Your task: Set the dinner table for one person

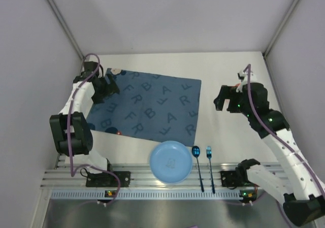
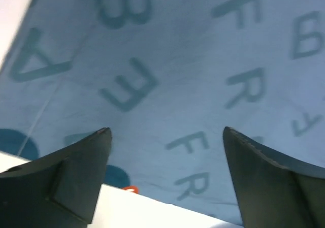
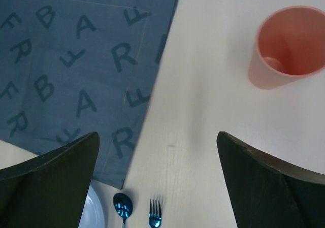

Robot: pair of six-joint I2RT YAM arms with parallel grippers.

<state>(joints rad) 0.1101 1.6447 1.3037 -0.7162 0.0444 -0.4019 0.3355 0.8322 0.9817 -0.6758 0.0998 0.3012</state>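
Now one each: cloth (image 1: 147, 108), plate (image 1: 170, 161), spoon (image 1: 196, 150), fork (image 1: 208, 151), cup (image 3: 287, 45); left fingers (image 2: 81, 162), right fingers (image 3: 51, 162) wide.

A dark blue lettered cloth (image 1: 147, 108) lies flat. Near it: a pale blue plate (image 1: 170, 161), spoon (image 1: 199, 169), fork (image 1: 210, 171), and pink cup (image 3: 287, 45).

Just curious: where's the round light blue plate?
Top view: the round light blue plate sits at the near aluminium rail, just left of the shiny blue spoon.
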